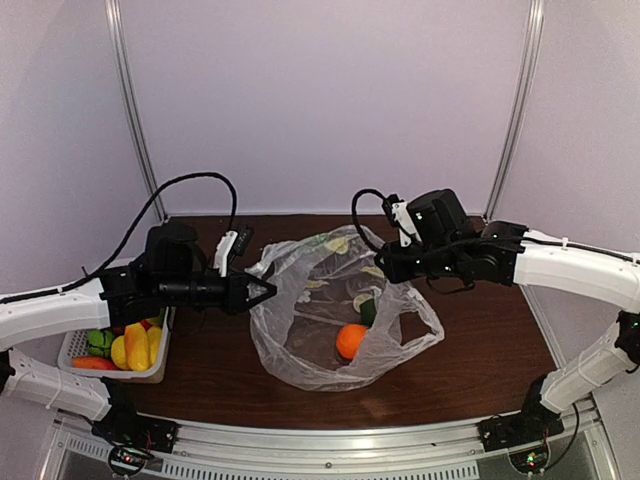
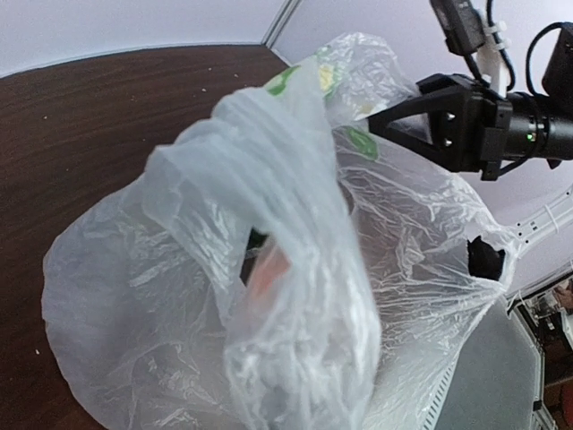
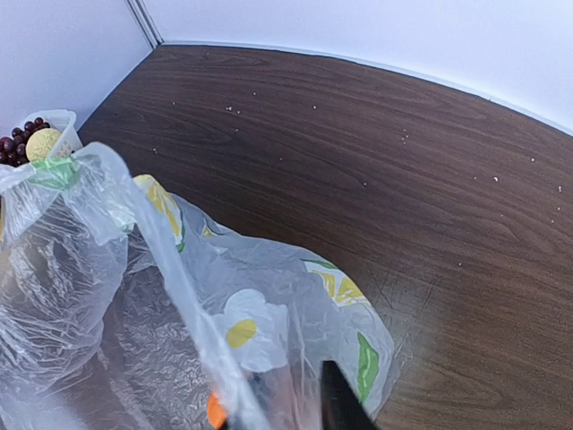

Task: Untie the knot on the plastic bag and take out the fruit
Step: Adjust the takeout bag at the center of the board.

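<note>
The plastic bag (image 1: 300, 355) lies open at the table's middle, its rim held up between both arms. My left gripper (image 1: 268, 292) is shut on the bag's left edge; in the left wrist view bunched plastic (image 2: 295, 340) hides its fingers. My right gripper (image 1: 383, 268) is partly open at the right rim, where a strip of bag (image 3: 179, 287) runs between its dark fingers (image 3: 340, 405). Fruit inside the bag includes an orange (image 1: 351, 340), also seen through the plastic (image 3: 216, 412), and a green lime (image 1: 369, 312). The knot is out of view.
A white slotted basket (image 1: 70, 348) at the left edge holds yellow, green and red fruit. In the right wrist view its corner (image 3: 55, 118) shows dark grapes (image 3: 16, 140). Pale walls with metal posts (image 1: 135, 110) close the back.
</note>
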Controlling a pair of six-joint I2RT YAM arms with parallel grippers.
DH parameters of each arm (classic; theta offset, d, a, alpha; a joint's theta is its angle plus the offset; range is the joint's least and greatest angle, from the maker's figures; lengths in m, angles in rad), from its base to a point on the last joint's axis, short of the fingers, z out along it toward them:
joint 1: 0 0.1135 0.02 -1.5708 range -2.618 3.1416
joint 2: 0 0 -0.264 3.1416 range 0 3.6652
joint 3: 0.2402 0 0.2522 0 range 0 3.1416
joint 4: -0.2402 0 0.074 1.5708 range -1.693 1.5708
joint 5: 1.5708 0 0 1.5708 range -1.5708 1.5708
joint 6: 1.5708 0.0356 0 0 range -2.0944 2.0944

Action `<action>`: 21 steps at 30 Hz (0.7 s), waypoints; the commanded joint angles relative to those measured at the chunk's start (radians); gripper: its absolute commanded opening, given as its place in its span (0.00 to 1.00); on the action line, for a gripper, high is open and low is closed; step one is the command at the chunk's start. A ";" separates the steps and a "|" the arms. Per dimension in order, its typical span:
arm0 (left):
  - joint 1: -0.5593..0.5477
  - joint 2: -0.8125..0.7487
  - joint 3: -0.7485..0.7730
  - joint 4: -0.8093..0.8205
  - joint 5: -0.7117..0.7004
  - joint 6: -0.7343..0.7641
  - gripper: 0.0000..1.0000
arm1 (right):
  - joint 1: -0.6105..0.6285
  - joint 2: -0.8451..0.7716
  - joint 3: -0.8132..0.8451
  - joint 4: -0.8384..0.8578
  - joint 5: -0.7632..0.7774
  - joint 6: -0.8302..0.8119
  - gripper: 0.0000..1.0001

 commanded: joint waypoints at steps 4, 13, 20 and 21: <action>-0.013 -0.019 -0.049 0.090 -0.129 -0.072 0.00 | 0.060 -0.093 0.054 -0.057 0.106 -0.035 0.69; -0.013 -0.009 -0.052 0.076 -0.136 -0.061 0.00 | 0.234 -0.158 0.097 -0.083 0.183 -0.075 0.81; -0.012 -0.017 -0.056 0.076 -0.152 -0.071 0.00 | 0.302 -0.040 0.136 -0.076 0.150 -0.062 0.80; -0.014 -0.019 -0.056 0.076 -0.153 -0.072 0.00 | 0.302 -0.018 0.136 -0.070 0.129 -0.055 0.79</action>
